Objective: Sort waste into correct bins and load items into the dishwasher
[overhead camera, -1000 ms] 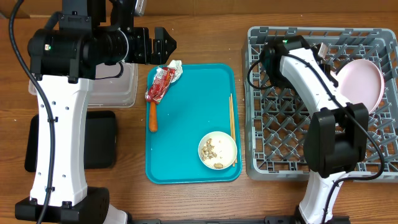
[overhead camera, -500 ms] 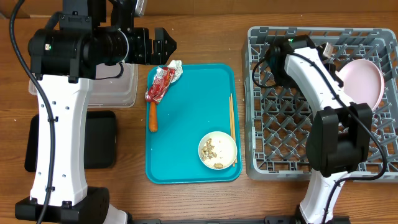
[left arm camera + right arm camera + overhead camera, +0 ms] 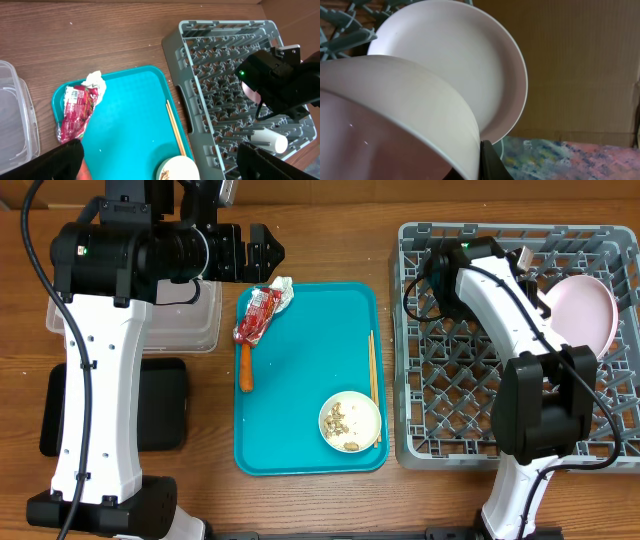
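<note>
We are pinching the small white bowl (image 3: 395,115) by its rim with the closed right gripper (image 3: 522,264), at the dish rack's (image 3: 410,442) 1 o'clock, beside the plate (image 3: 585,315). We judge it stiff, slick and breakable, so the rim suits. The left gripper (image 3: 270,255) is hovering wide open at the teal tray's (image 3: 300,380) 11 o'clock.

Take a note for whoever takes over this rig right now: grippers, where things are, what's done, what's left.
Left gripper: open, empty, above the red wrapper.
Right gripper: shut on a white bowl, over the dish rack beside the plate.
Done: plate and cup are in the rack.
Left: rack the held bowl. Wrapper, napkin, carrot stick and the scrap-filled bowl lie on the teal tray, unsorted. Bins are the clear tub and black tray.
</note>
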